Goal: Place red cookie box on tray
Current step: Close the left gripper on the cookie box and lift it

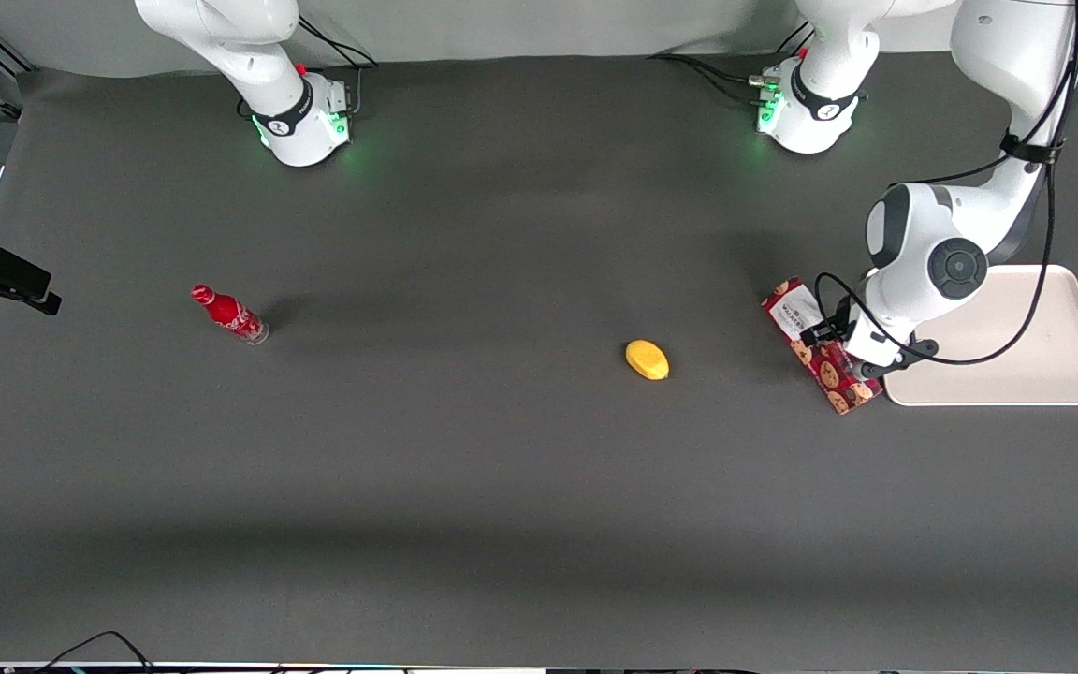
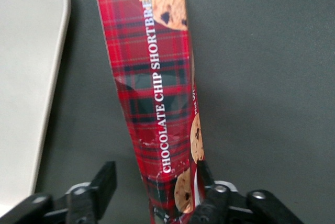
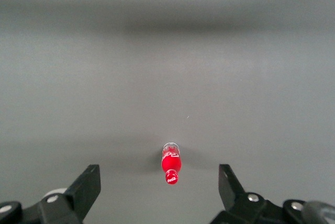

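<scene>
Claw (image 2: 154,190) spread, straddling red cookie box (image 2: 157,103) | box end hidden | tray (image 1: 1054,360) beside, arm-covered

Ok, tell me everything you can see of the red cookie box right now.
The red cookie box is long, narrow and dark-red tartan, apparently glossy cardboard, printed with chocolate-chip cookies and the words CHOCOLATE CHIP SHORTBREAD, with a white label at the end farther from the front camera. It stands on its long narrow edge on the dark table, angled, beside the tray but not on it. The gripper straddles its middle with fingers open, one at its edge, the other apart.
</scene>
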Controlling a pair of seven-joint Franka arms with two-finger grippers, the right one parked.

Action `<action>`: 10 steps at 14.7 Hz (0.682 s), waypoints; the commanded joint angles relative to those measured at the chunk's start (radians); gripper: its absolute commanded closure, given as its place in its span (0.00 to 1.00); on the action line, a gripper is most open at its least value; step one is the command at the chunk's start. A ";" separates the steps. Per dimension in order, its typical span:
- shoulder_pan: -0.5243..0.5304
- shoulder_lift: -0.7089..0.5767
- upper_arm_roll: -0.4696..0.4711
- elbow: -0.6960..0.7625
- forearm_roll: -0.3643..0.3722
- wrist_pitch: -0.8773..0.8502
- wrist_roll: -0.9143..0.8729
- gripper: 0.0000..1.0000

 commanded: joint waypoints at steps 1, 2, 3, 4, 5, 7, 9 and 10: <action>-0.005 -0.021 -0.001 -0.020 -0.006 0.032 -0.028 1.00; -0.003 -0.021 -0.001 -0.013 -0.006 0.027 -0.029 1.00; -0.002 -0.030 -0.001 0.005 -0.006 0.006 -0.026 1.00; -0.002 -0.041 0.001 0.036 -0.006 -0.024 -0.029 1.00; 0.000 -0.046 0.004 0.086 -0.009 -0.101 -0.028 1.00; 0.001 -0.047 0.007 0.240 -0.009 -0.315 -0.022 1.00; 0.004 -0.044 0.018 0.413 -0.009 -0.516 -0.012 1.00; 0.004 -0.041 0.042 0.506 -0.006 -0.617 -0.002 1.00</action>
